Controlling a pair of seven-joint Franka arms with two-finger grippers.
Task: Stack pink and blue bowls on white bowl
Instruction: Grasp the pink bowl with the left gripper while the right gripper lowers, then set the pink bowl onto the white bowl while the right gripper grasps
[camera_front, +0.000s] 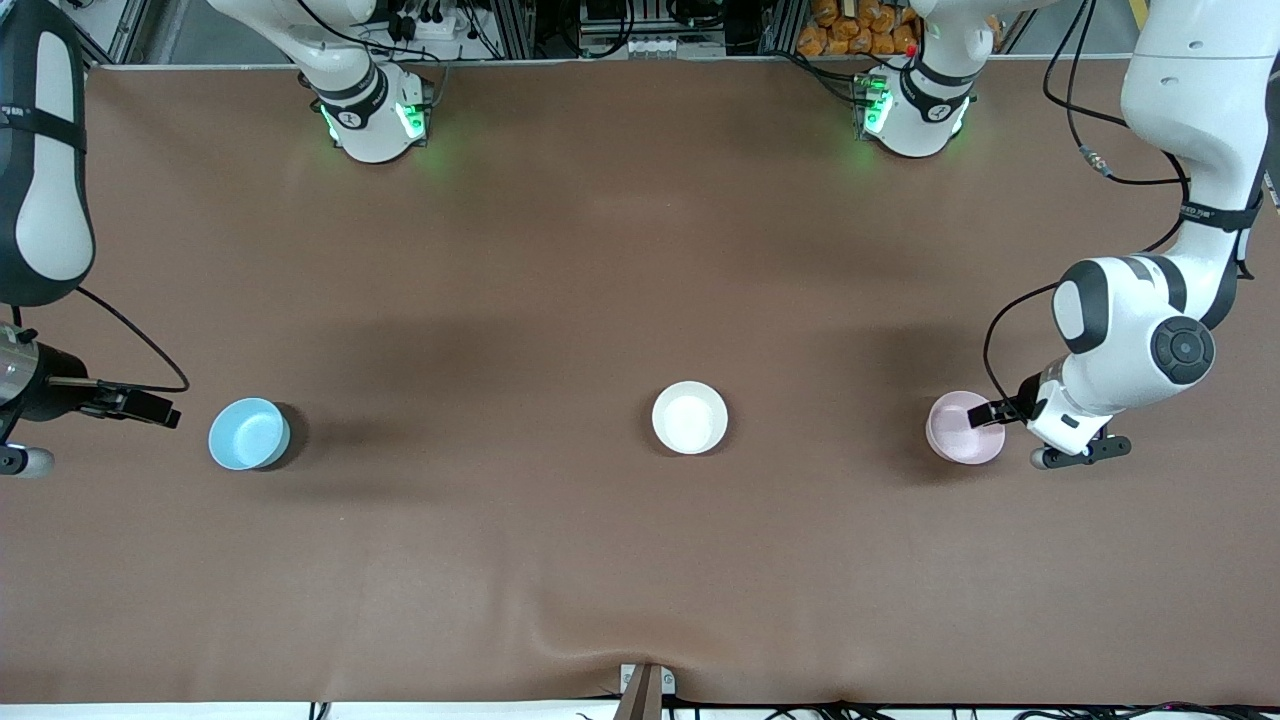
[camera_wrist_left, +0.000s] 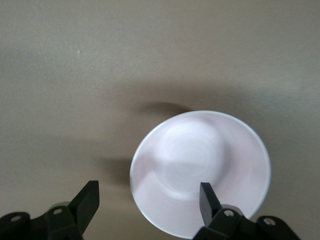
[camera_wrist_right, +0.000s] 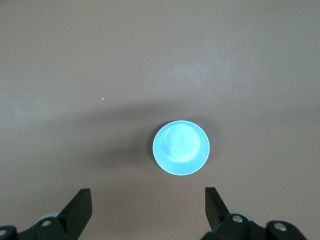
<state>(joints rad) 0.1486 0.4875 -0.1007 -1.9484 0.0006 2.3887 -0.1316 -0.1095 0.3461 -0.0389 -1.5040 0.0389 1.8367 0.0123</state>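
The pale pink bowl (camera_front: 962, 430) sits toward the left arm's end of the table. My left gripper (camera_front: 996, 413) is open at its rim. In the left wrist view, one finger (camera_wrist_left: 207, 197) is over the inside of the pink bowl (camera_wrist_left: 200, 165) and the other is outside the rim, with my gripper (camera_wrist_left: 149, 198) astride it. The white bowl (camera_front: 690, 417) stands mid-table. The sky blue bowl (camera_front: 249, 433) sits toward the right arm's end. My right gripper (camera_front: 158, 411) is open and empty beside it, apart from it. The right wrist view shows the blue bowl (camera_wrist_right: 181, 147) ahead of the open gripper (camera_wrist_right: 147, 206).
The three bowls stand in one row across the brown table cover (camera_front: 640, 250). The two arm bases (camera_front: 375, 115) stand along the table's edge farthest from the front camera. A small clamp (camera_front: 645, 685) sits at the table's near edge.
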